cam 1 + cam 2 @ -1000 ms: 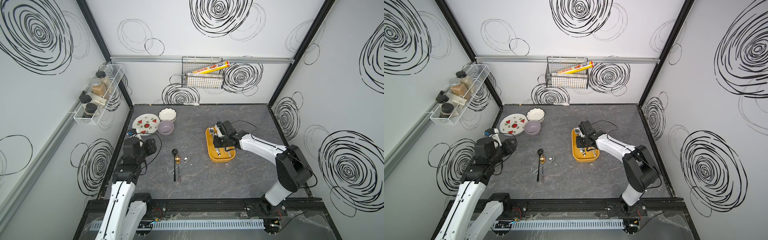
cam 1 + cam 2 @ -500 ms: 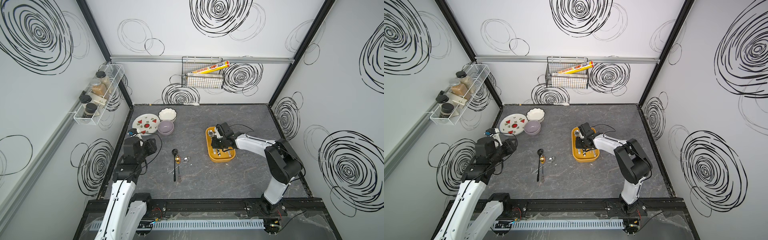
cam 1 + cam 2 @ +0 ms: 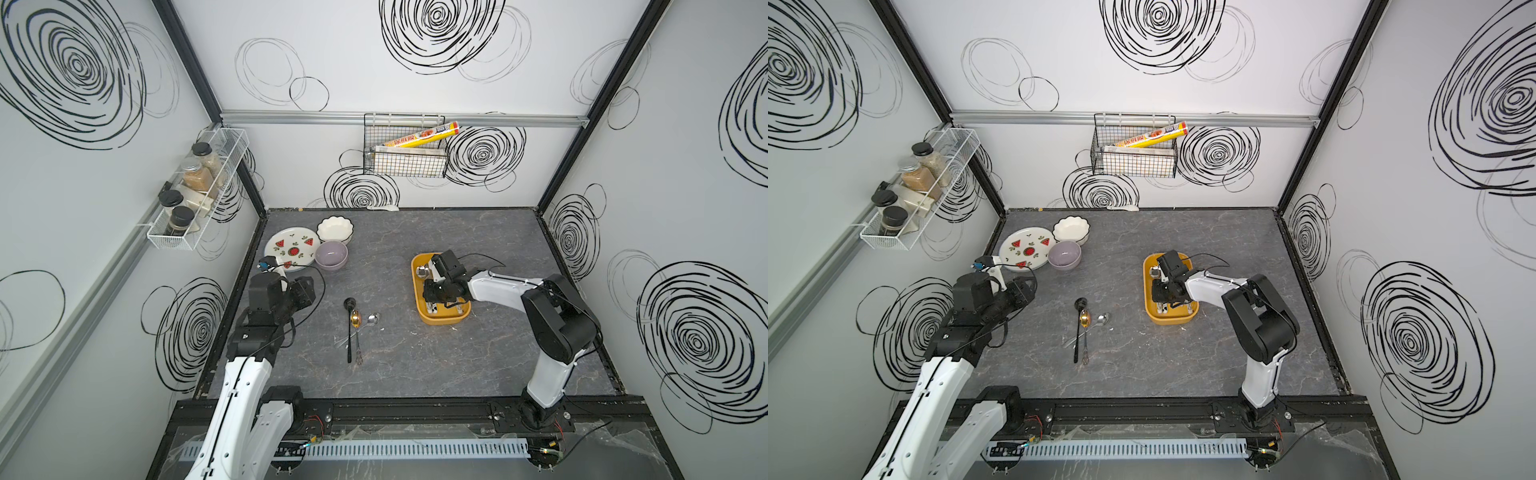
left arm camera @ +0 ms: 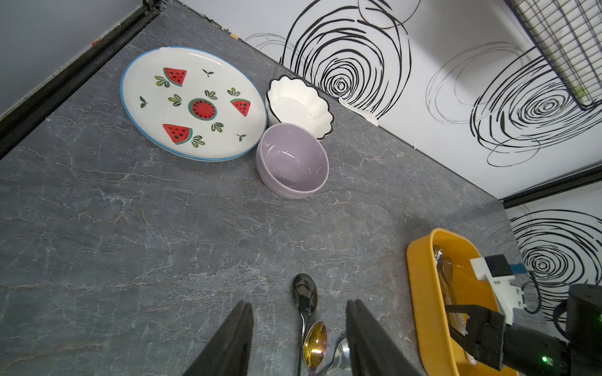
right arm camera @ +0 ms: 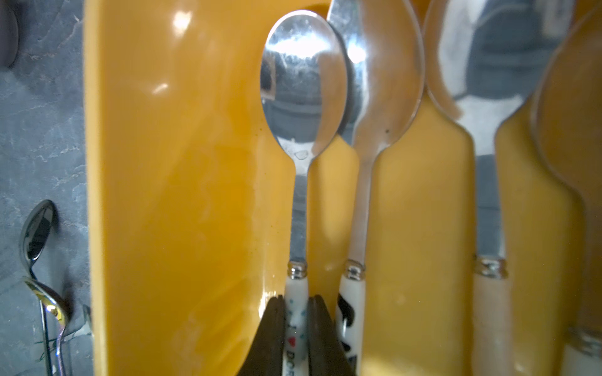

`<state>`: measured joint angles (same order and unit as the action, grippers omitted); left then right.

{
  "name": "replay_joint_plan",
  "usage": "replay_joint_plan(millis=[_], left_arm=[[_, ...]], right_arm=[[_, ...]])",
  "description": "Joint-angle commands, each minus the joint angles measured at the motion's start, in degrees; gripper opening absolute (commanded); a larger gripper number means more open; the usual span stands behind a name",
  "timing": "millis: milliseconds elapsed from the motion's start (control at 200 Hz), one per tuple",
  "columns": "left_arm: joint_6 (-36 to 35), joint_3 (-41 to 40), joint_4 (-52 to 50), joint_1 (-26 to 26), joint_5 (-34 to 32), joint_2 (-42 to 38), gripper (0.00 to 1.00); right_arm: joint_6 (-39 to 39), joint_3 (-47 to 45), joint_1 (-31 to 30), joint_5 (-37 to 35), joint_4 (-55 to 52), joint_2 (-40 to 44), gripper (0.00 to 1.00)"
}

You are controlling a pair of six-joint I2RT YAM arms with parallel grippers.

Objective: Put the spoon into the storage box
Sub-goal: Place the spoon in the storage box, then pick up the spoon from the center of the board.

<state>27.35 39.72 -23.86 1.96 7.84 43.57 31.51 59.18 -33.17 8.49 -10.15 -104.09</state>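
Orange storage box point(image 5: 182, 195) floor lies bare between rim and spoon point(image 5: 303, 81).

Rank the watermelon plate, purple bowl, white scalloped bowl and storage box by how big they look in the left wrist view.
1. Watermelon plate: largest.
2. Purple bowl and white scalloped bowl: about alike; the white one is partly hidden.
Storage box: cut off by the frame, so unranked.
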Motion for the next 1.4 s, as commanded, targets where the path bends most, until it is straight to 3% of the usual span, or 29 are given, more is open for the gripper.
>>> replay_joint_plan(millis=[0,200,436,576,856,1392], left_arm=[[-1.3,-0.5,2.2,-1.5,1.0,2.5,0.53],[-1.0,1.7,-0.7,-7.7,0.7,14.0,0.54],[10.9,0.1,3.4,-28.4,-7.6,23.8,0.5],[15.4,-1.0,2.3,-35.6,-14.1,29.3,0.49],[18.1,-3.9,3.5,-38.9,-17.1,33.0,0.45],[18.4,-7.8,2.4,-42.8,-19.5,33.2,0.4]], right_arm=[[-0.8,-0.5,0.1,0.2,-0.2,1.2,0.25],[-3.2,0.1,0.1,-2.3,-2.3,6.8,0.42],[-6.7,-1.1,0.3,-7.2,-3.8,16.3,0.46],[-8.1,-2.6,1.1,-7.1,-4.1,19.7,0.46],[-8.9,-5.7,2.0,-7.2,-1.9,24.3,0.47],[-9.0,-5.9,2.1,-7.2,-2.4,24.3,0.47]])
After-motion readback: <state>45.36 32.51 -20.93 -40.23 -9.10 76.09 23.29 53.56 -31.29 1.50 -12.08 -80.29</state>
